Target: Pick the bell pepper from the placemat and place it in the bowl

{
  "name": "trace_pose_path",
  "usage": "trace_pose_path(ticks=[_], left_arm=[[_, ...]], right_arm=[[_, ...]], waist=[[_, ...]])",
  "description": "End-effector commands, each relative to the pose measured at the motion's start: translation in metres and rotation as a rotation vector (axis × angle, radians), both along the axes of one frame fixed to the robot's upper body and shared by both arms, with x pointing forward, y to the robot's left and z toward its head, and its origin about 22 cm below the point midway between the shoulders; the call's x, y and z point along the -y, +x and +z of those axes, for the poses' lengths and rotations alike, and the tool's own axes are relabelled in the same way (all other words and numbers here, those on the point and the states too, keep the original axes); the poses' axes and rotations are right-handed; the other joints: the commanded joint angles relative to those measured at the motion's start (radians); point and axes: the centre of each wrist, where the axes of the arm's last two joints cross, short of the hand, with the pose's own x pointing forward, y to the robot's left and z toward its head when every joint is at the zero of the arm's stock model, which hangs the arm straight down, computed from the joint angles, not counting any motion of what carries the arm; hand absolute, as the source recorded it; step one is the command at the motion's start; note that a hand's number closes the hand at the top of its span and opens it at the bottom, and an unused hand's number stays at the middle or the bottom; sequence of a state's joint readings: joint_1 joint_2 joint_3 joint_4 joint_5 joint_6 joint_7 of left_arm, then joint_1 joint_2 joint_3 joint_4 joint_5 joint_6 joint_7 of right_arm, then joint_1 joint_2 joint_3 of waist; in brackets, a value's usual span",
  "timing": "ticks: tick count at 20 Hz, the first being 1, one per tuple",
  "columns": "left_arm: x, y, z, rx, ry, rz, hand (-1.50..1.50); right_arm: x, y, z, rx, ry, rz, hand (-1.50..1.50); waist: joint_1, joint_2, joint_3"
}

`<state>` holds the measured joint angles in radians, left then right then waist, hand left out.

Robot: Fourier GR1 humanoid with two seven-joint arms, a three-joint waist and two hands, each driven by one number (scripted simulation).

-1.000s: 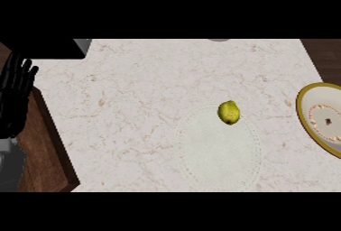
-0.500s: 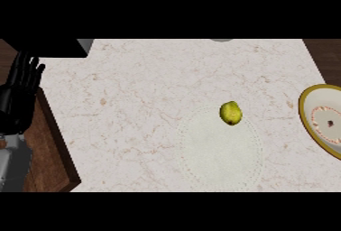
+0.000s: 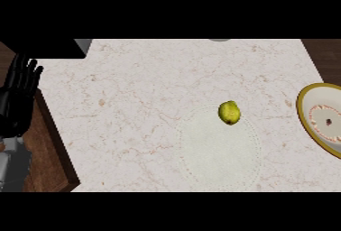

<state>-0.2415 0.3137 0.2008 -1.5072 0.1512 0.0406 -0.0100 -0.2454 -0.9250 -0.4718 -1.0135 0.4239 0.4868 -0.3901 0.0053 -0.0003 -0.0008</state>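
Centrally, one pale round placemat (image 3: 220, 153) lies on the marble counter (image 3: 133, 99), toward its near edge, and one yellow-green bell pepper (image 3: 229, 112) rests on the mat's far rim, its long axis running from the counter's far edge to the near edge, with a darker end toward the near edge. One bowl (image 3: 322, 119), yellow-rimmed with a white inside and a pink ring, sits at the counter's right edge, partly cut off, well apart from the pepper; bare marble lies between them. One left hand (image 3: 17, 97) shows beyond the counter's left edge, fingers straight and slightly spread, pointing up, holding nothing. A grey object at the far edge is too cropped to identify.
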Motion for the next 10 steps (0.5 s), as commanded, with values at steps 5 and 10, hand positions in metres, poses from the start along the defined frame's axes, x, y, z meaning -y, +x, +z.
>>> trace_pose_path(ticks=[5,10], left_arm=[[0.011,-0.001,-0.002,-0.003,-0.009,0.011,0.00],[0.007,-0.004,-0.004,0.015,-0.006,-0.008,0.00]], right_arm=[[-0.049,0.026,-0.076,-0.093,-0.064,-0.119,1.50],[-0.048,0.023,-0.126,-0.126,0.098,-0.200,-1.50]], waist=[[0.000,0.001,0.001],[0.005,0.003,0.002]])
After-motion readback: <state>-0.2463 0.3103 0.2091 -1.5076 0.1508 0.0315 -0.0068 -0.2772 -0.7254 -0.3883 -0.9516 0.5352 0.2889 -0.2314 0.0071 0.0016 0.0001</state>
